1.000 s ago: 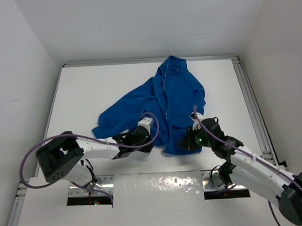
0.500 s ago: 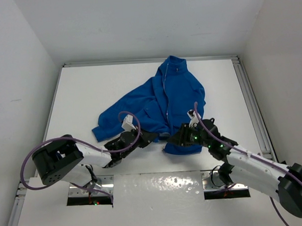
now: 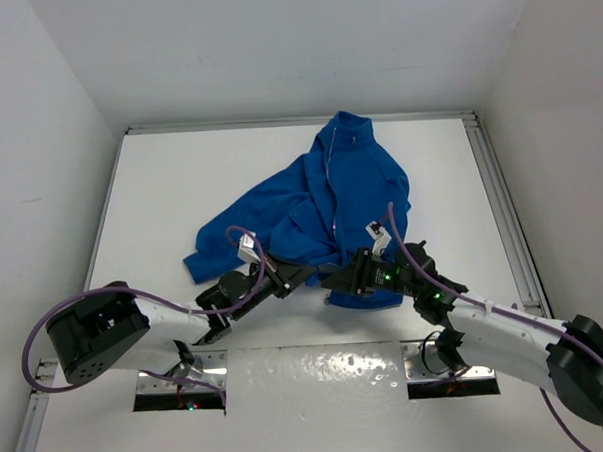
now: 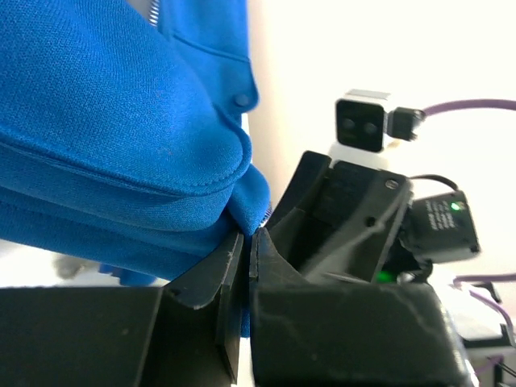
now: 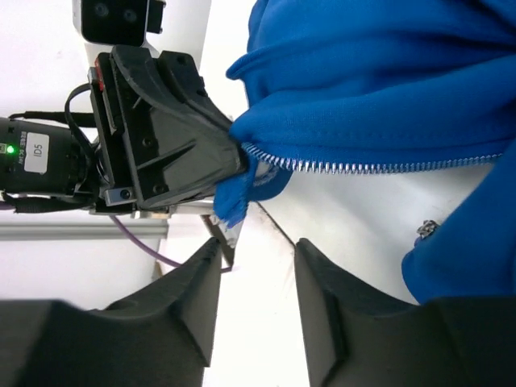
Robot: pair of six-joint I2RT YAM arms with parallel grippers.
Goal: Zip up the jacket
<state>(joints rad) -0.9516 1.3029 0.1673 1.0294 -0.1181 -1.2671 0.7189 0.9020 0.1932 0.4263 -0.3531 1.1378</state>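
The blue jacket lies spread on the white table, collar at the far side, its silver zipper running down the front. My left gripper is shut on the lower hem corner of the jacket beside the zipper, and blue cloth shows between its tips. My right gripper stands open just right of it, facing it. In the right wrist view my right gripper hangs empty below the pinched corner. The zipper teeth run right from there, and a small metal pull sits on the other front edge.
A metal rail runs along the table's right edge, with white walls on three sides. A shiny plate lies between the arm bases at the near edge. Purple cables loop off both wrists.
My right gripper has opened and moved left, up to the left gripper at the hem. The left arm has risen and turned, still holding the hem corner.
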